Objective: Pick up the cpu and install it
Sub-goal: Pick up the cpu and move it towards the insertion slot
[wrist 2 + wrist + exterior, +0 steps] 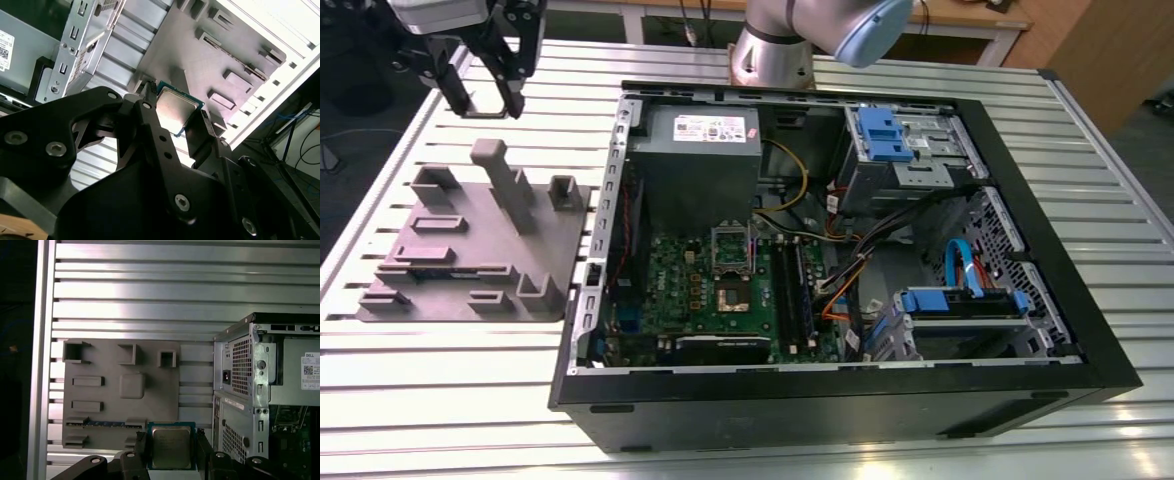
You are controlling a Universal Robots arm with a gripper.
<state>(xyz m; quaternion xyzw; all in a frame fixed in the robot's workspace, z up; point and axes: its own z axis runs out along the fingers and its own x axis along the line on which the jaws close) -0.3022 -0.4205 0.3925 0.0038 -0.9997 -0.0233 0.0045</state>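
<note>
Aloft, gripper [483, 98] clasps cpu [171, 447] near holder [467, 255], beside case [854, 408].

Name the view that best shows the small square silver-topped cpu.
The first wrist view: the cpu faces it squarely, held in the black gripper. The second wrist view shows it tilted, partly behind a finger.

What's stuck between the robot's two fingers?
The cpu sits there, pinched between the fingers; both wrist views show it.
</note>
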